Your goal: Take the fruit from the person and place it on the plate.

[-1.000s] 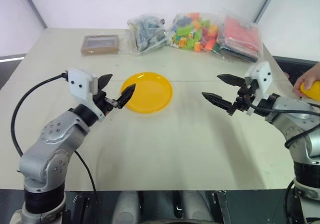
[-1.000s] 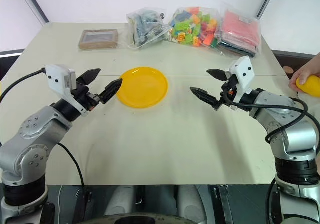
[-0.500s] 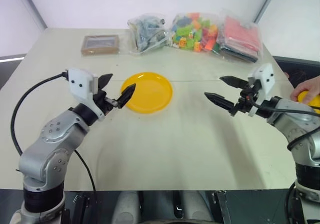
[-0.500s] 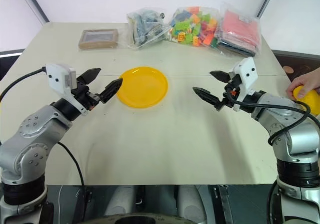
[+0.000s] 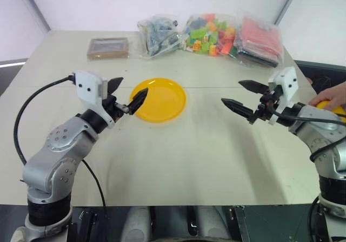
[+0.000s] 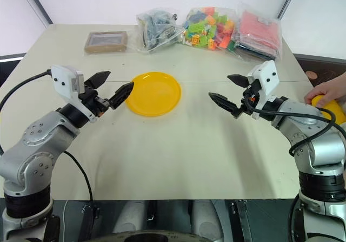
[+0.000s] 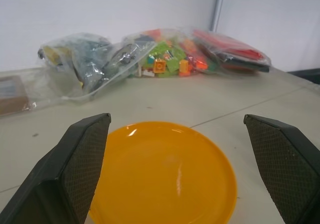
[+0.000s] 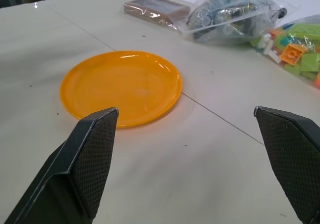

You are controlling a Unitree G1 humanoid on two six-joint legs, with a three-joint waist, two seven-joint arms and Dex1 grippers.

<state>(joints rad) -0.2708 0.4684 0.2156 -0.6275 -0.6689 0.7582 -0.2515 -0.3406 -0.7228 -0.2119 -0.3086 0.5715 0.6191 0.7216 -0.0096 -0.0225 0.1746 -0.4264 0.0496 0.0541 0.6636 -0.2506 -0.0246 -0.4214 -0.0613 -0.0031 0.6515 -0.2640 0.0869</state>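
The round yellow-orange plate [image 5: 159,99] lies empty in the middle of the table. Just left of it my left gripper [image 5: 127,92] hovers open, one fingertip over the plate's rim. My right gripper [image 5: 243,95] hangs open above the table to the plate's right, pointing toward it. At the far right edge a person's hand [image 6: 327,89] rests on the yellow fruit [image 6: 331,105], behind my right forearm and apart from the gripper. Both wrist views look across the plate [image 7: 162,179] [image 8: 120,86] between wide-spread fingers.
Along the table's far edge lie a brown flat box [image 5: 108,47] and three clear bags: grey parts [image 5: 159,34], multicoloured bricks [image 5: 211,33] and red pieces [image 5: 261,40].
The person's hand with the fruit has shifted a little inward along the table's right edge. Both grippers have stayed in place and open.
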